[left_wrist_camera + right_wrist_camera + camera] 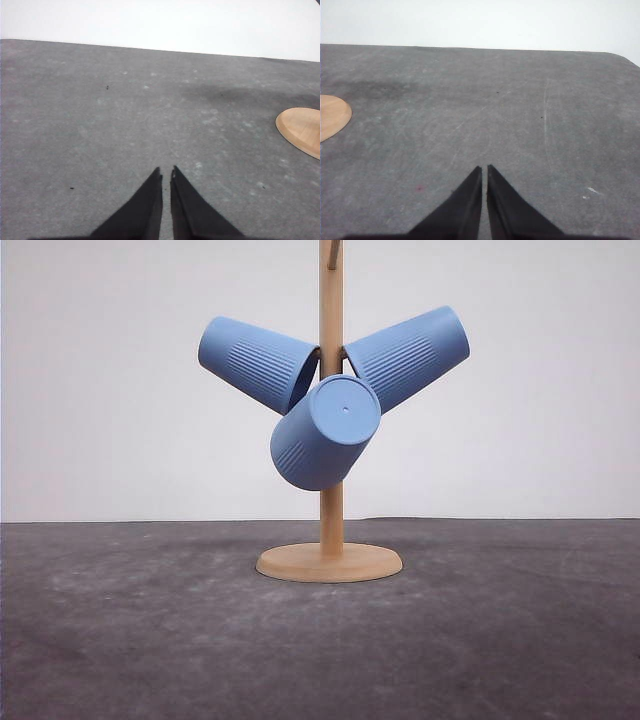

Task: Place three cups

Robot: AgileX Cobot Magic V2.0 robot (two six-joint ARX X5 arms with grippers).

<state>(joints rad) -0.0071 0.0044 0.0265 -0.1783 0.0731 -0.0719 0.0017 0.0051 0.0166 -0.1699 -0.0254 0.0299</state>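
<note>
Both claws sit nearest the lens: the left gripper [166, 172] and the right gripper [484, 169] each have their black fingers pressed together with nothing between them, low over the dark grey table [120, 640]. Beyond them stands the wooden rack [331, 510], its round base [302, 130] edging into both wrist views. All three cups hang on its pegs: the left cup [256, 362], the right cup [410, 355] and the front cup [325, 432], base toward the camera. Judging by that, either placing is finished, or unloading comes next, needing a claw spread and raised to a cup.
</note>
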